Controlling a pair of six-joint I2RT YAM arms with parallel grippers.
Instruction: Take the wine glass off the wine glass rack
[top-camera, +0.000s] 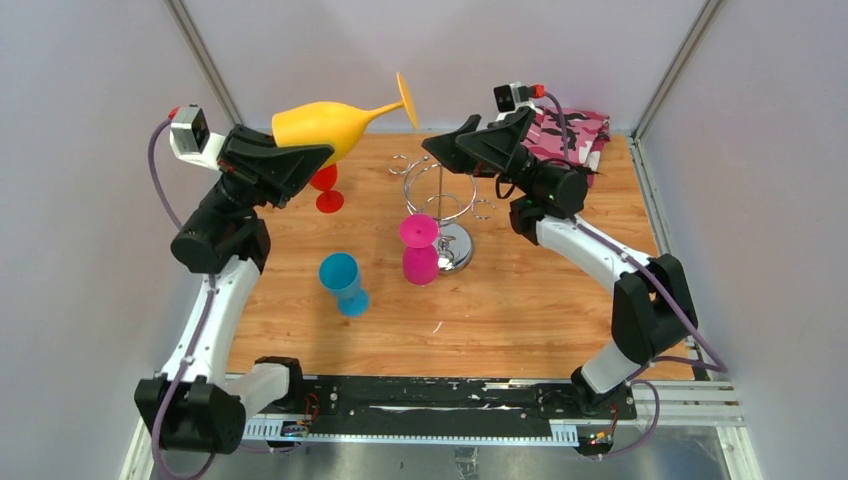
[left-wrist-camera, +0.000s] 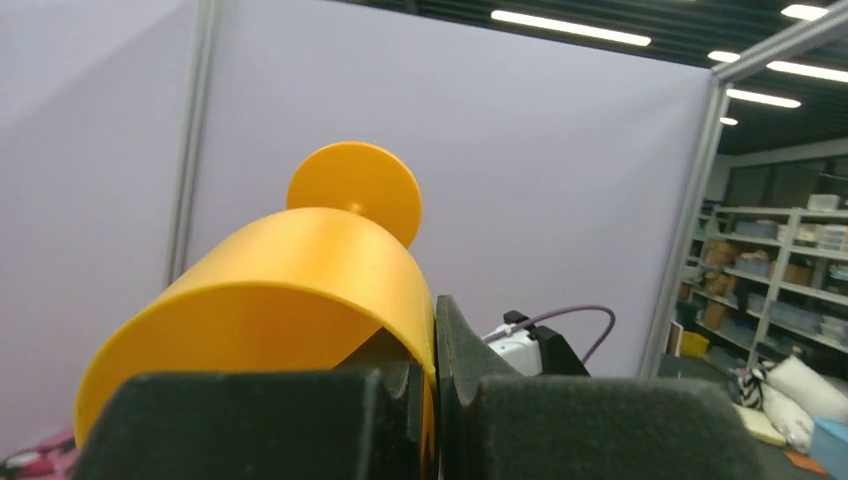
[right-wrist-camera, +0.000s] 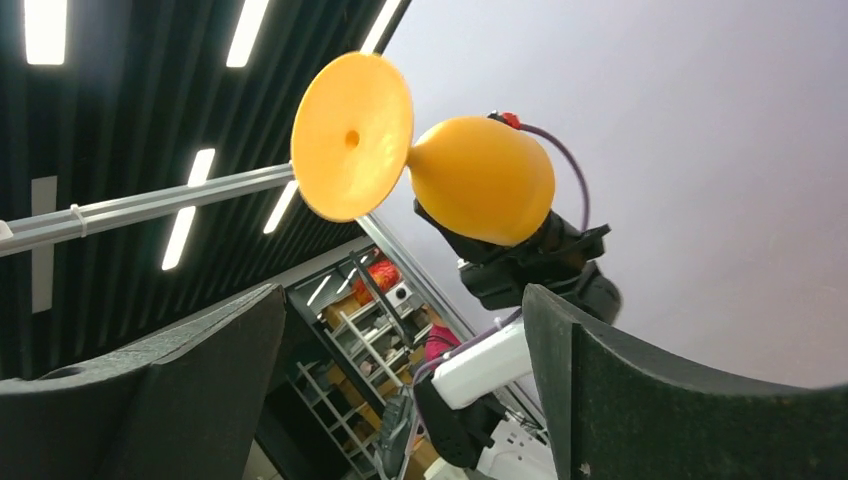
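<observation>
The yellow wine glass (top-camera: 330, 125) is clear of the wine glass rack (top-camera: 440, 190). It hangs in the air up and to the left of the rack, lying nearly on its side, with the bowl towards the left arm and the round foot pointing back over the rack's hooks. The left fingers (top-camera: 300, 160) are clamped on the bowl's rim, one inside and one outside; the left wrist view shows the thin yellow wall pinched between the black pads. That grip probably comes from a handover, since a glass held by its stem leaves its rim free to take hold of.

The right fingers (top-camera: 468, 140) stand wide apart with nothing between them, just above the rack's top ring and facing the glass's foot. Whether they have just let go of the stem, or are there to take it or to steady the rack, I can't say.

On the tabletop (top-camera: 540, 290) a pink glass (top-camera: 420, 250) stands upside down just beside the rack's disc base. A blue cup (top-camera: 343, 283) sits left of the rack, a red glass (top-camera: 327, 190) further left, and a patterned cloth (top-camera: 572, 135) to the right, beyond the rack. To my eye only the setting-down remains, and the spot needs to be away from these.
</observation>
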